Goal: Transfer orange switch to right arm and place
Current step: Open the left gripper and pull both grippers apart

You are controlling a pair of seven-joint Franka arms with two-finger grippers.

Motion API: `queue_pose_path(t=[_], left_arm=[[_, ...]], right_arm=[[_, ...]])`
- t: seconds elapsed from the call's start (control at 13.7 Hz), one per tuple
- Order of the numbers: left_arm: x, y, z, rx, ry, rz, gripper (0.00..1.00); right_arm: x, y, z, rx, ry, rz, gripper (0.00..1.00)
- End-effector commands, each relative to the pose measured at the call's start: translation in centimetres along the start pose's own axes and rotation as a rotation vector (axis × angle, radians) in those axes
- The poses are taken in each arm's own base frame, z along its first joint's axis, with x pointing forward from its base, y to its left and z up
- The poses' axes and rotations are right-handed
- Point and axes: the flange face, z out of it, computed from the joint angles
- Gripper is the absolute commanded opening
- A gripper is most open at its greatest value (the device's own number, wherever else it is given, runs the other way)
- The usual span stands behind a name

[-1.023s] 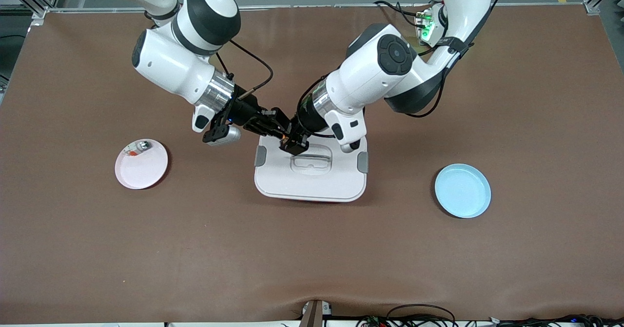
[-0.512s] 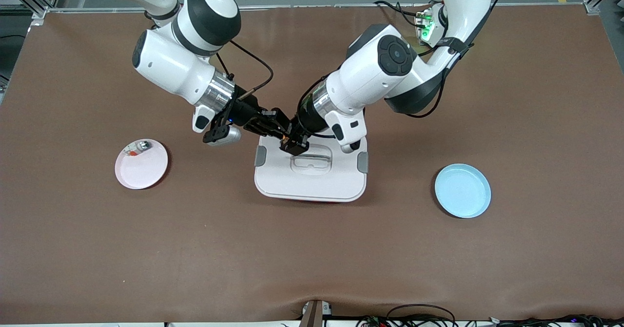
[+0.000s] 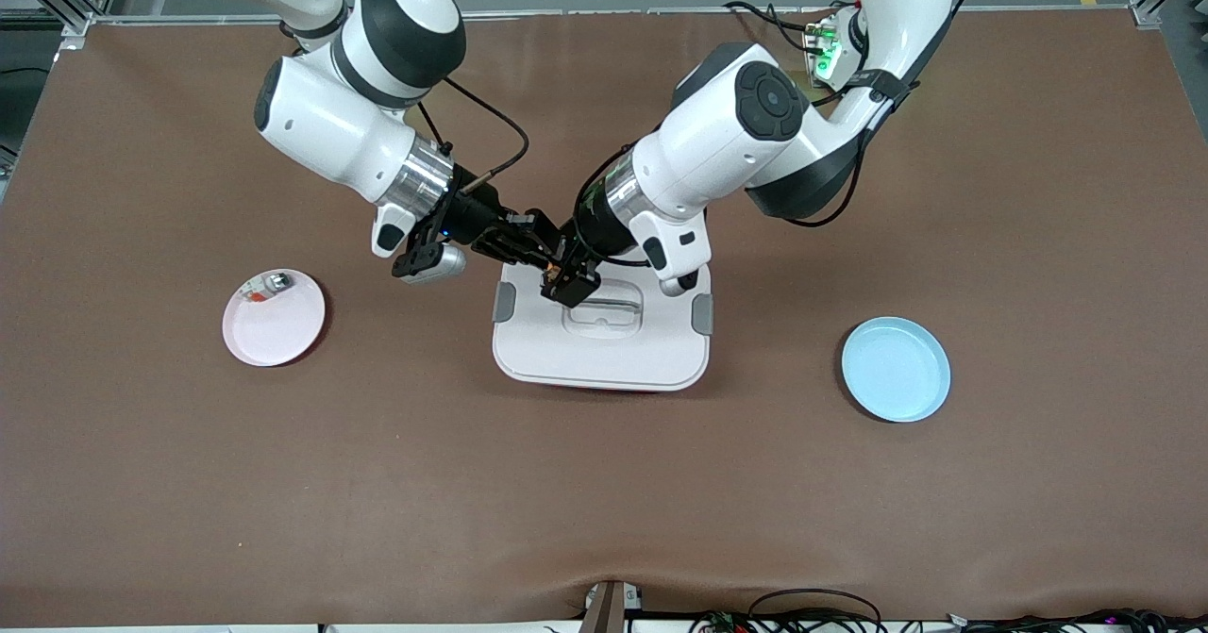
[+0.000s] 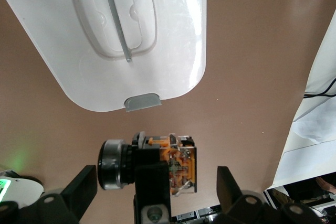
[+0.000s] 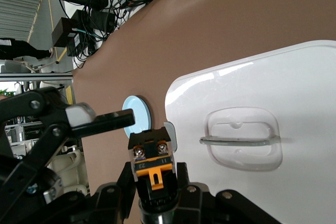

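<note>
The orange switch, a small black block with an orange-tan section, hangs over a corner of the white lidded box in the middle of the table. My right gripper is shut on it; the right wrist view shows the switch pinched in the right gripper. My left gripper sits around the same spot. In the left wrist view the left gripper stands wide open, its fingers clear of both sides of the switch.
A pink plate holding a small whitish piece lies toward the right arm's end. A blue plate lies toward the left arm's end. The box lid has a recessed handle.
The left gripper has opened wider. The right gripper stays shut on the switch. Both arms have barely shifted.
</note>
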Motion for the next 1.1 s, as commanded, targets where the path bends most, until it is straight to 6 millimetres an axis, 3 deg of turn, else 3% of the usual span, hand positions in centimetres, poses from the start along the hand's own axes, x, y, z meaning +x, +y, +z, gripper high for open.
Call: queue_pose_path(t=[0.0, 0.15, 0.29, 0.44, 0.66, 0.88, 1.02], left_arm=[[-0.2, 0.6, -1.4, -0.024, -0.007, 0.000, 1.00], [1.0, 1.2, -1.8, -0.034, 0.011, -0.015, 1.00], [0.8, 1.6, -4.2, -0.072, 0.023, -0.006, 1.00], [1.4, 2.0, -4.8, -0.077, 0.033, -0.014, 1.00], [2.6, 2.5, -7.4, -0.092, 0.071, -0.021, 1.00], [3.9, 3.0, -9.7, -0.111, 0.158, 0.027, 1.00], [4.5, 2.8, -9.6, -0.090, 0.242, 0.108, 1.00]], right_arm=[[0.2, -0.5, -0.2, 0.004, -0.049, 0.003, 0.00], [0.1, -0.4, -0.6, -0.011, -0.072, -0.013, 0.00], [-0.2, -0.6, -1.2, -0.040, -0.107, -0.045, 0.00], [0.2, 0.0, -1.9, -0.085, -0.137, -0.073, 0.00], [0.2, 0.4, -3.7, -0.147, -0.188, -0.117, 0.00], [-0.3, 1.4, -4.8, -0.318, -0.246, -0.243, 0.00], [-0.8, 2.1, -5.4, -0.466, -0.271, -0.362, 0.00]])
